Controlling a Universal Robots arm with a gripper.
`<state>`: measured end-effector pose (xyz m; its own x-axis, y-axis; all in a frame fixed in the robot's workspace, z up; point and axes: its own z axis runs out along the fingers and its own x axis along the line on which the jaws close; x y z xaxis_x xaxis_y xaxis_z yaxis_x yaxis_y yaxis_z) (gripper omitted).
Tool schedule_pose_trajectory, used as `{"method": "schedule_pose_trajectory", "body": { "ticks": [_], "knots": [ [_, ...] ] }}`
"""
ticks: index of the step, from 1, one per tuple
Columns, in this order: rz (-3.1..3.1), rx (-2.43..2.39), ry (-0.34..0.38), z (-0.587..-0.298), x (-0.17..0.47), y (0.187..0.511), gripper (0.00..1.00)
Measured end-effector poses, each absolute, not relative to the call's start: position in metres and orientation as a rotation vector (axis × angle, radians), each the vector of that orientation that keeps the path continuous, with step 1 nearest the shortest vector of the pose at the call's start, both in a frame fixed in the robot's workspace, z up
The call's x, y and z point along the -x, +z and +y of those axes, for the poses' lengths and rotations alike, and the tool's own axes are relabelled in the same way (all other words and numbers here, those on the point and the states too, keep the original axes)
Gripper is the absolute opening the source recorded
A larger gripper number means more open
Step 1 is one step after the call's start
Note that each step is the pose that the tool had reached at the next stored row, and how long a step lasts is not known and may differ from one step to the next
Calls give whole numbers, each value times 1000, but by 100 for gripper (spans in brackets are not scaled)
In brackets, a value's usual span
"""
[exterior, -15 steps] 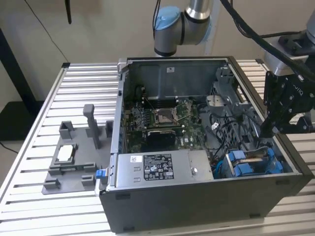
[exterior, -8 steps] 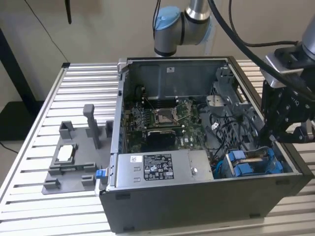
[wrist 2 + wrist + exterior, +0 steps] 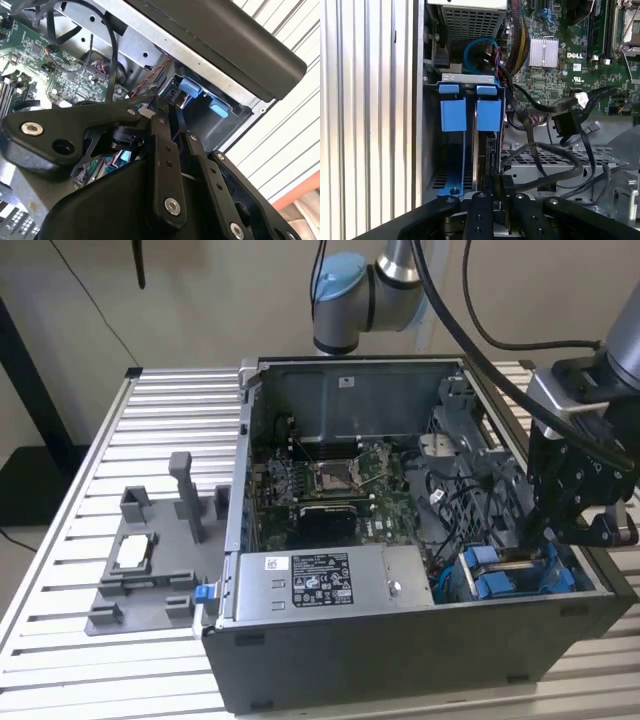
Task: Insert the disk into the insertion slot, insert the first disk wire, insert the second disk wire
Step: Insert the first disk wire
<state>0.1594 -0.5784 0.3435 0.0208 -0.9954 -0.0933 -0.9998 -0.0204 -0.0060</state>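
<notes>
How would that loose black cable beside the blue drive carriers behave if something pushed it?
Probably floppy: the black cable droops in loose curves, so it would likely bend aside, not resist. A free connector hangs nearby, so it may swing.

A robotics lab bench: an open computer tower (image 3: pixel 400 660) lies on a ribbed aluminium table (image 3: pixel 170 410). A grey part-holding fixture (image 3: pixel 150 575) sits at its nine o'clock, and the robot arm's base (image 3: pixel 345 300) is mounted at twelve o'clock.

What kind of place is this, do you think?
Likely a robotics lab bench for computer-assembly trials: an open desktop computer case lies on a slatted aluminium table, a robot arm reaches over it, and a grey parts fixture sits beside it.
</notes>
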Motion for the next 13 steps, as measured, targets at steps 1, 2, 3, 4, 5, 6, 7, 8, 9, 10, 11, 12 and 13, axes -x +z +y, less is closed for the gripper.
{"method": "schedule_pose_trajectory", "body": {
  "ticks": [1,2,3,4,5,6,7,8,9,10,11,12,13],
  "knots": [
    [2149,2193,96,-578,-159,343,19],
    [2148,2193,97,-579,-159,343,19],
    [2147,2192,99,-579,-159,343,19],
    [2147,2191,100,-579,-159,343,19],
    [2147,2191,100,-579,-159,343,19],
    [2147,2191,100,-579,-160,343,19],
    [2146,2191,101,-580,-160,343,19],
    [2146,2191,102,-580,-160,343,19],
    [2146,2190,102,-580,-160,342,19],
    [2145,2190,103,-580,-161,342,19],
    [2145,2190,103,-581,-161,342,19],
    [2145,2189,104,-581,-161,342,19],
    [2145,2189,104,-582,-161,342,19]
  ]
}}
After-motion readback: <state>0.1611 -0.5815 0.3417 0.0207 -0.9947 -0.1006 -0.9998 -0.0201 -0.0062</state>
